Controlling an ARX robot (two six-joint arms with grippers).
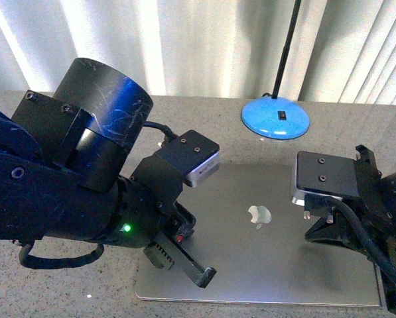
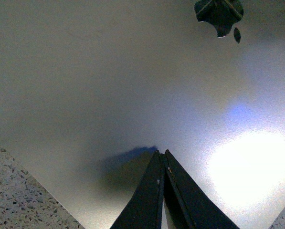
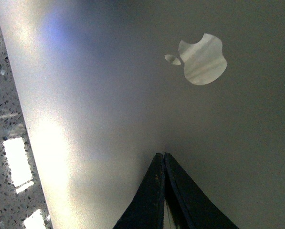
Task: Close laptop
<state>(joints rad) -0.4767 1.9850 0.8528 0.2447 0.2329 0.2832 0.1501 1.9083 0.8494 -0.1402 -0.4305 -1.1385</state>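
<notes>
Front view shows the slim silver-grey aluminium laptop (image 1: 277, 265) shut. Our pinched-together left gripper (image 2: 162, 156) and right gripper (image 3: 163, 157) could scratch it if dragged.

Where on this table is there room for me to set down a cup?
Bare table lies behind the laptop, left of the blue lamp base, and again right of that base. Over the laptop it is crowded: the left gripper and right gripper both hang there, shut.

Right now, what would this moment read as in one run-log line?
laptop: closed flat | left claw: shut, over laptop | right claw: shut, over laptop | task: looks done
</notes>
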